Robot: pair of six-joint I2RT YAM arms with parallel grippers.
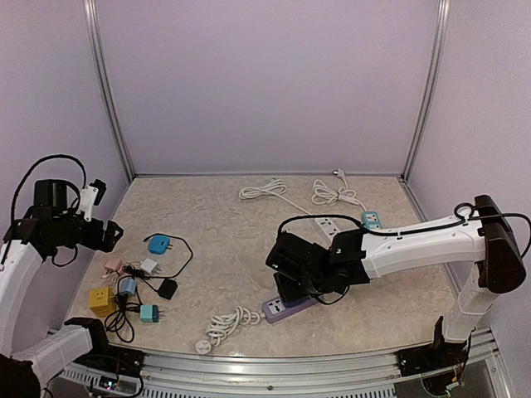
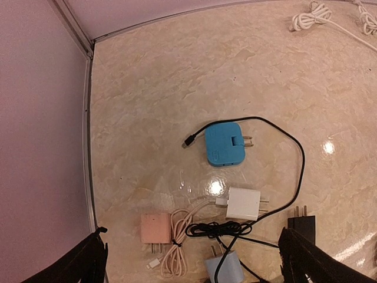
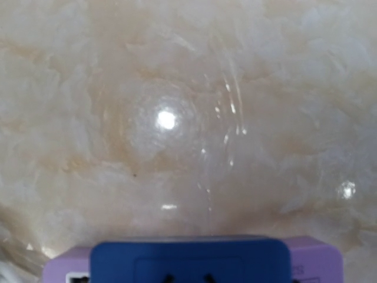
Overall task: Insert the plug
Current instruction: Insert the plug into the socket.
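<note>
While the left gripper (image 2: 193, 239) gapes wide, the right gripper (image 1: 292, 286), state unclear, hangs over one purple strip (image 1: 280, 311).

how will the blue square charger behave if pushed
Blue square charger lies flat and boxy, so it probably slides rather than tips on the glossy table. The black cable looping round it may snag or drag along.

We look down from high at the near edge over the table (image 1: 224, 224), left wrist view above the near-left chargers (image 2: 225, 144), right wrist view close on the purple strip (image 3: 309, 259), both seen overhead.
</note>
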